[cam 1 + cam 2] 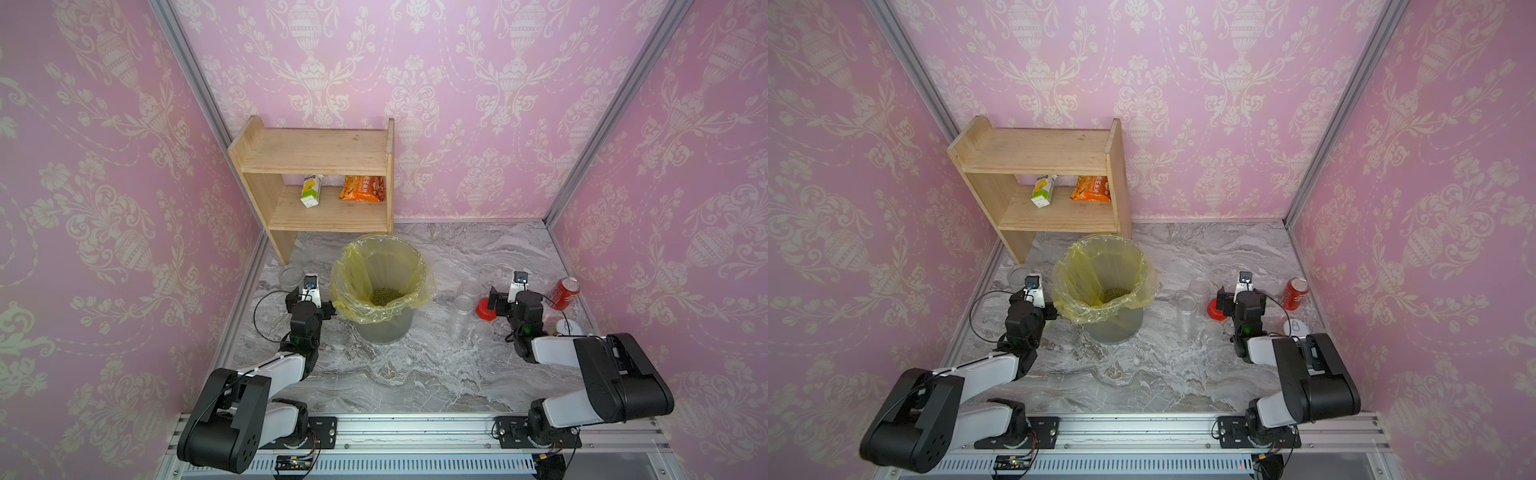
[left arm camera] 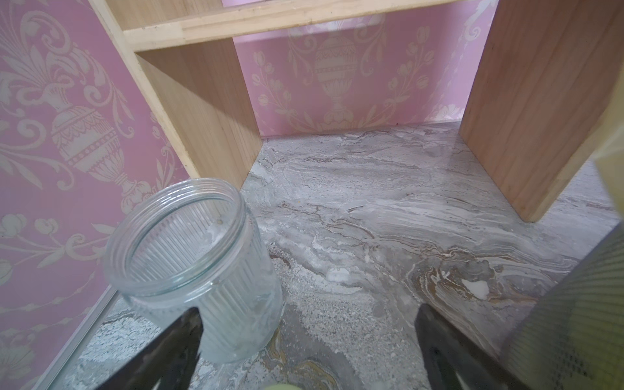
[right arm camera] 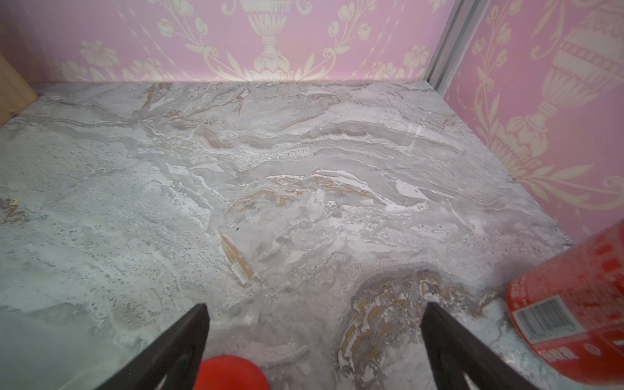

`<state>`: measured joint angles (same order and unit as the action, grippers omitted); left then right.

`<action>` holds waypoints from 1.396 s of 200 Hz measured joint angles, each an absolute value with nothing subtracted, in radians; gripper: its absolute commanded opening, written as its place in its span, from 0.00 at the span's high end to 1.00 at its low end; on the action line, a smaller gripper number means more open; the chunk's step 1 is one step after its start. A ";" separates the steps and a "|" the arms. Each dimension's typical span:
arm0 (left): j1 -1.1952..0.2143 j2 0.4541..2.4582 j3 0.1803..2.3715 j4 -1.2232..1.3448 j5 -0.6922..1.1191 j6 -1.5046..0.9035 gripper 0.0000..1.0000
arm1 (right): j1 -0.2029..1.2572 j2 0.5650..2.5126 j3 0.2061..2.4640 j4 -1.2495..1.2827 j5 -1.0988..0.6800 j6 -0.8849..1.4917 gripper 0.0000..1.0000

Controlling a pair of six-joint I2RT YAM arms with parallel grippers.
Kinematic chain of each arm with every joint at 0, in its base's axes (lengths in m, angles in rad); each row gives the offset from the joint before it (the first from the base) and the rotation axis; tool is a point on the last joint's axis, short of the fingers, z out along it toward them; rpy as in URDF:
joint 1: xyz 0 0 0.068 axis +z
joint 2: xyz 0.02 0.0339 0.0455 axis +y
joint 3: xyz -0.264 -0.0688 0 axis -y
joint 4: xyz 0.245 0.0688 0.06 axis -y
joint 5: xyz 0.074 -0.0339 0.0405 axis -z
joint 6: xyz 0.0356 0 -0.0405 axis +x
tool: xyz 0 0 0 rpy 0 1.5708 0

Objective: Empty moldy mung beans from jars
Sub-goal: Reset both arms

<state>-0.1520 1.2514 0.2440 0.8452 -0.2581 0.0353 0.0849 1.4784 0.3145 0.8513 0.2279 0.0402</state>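
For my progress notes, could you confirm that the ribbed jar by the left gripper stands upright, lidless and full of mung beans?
Not quite: the ribbed jar by the left gripper stands upright and lidless, but it is empty, as the left wrist view shows. The mung beans lie in the bin in both top views.

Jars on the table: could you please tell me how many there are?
3. A ribbed jar sits beside the left gripper, near the shelf. A short jar and a tall jar stand between the bin and the red lid. Others may be hidden.
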 measured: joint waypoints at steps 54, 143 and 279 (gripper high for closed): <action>-0.083 1.283 0.244 0.909 -0.237 0.030 0.01 | 0.085 1.488 0.326 0.871 0.173 0.025 0.00; -0.039 1.642 0.309 1.076 -0.214 0.023 0.01 | 0.065 1.489 0.361 0.849 0.144 0.025 0.00; -0.035 1.643 0.295 1.131 -0.241 0.013 0.01 | 0.028 1.489 0.388 0.804 0.068 0.025 0.00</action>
<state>-0.0345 1.6428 0.2947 1.1309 -0.2413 0.0128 0.0284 1.4887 0.3878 0.8040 0.0677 0.0254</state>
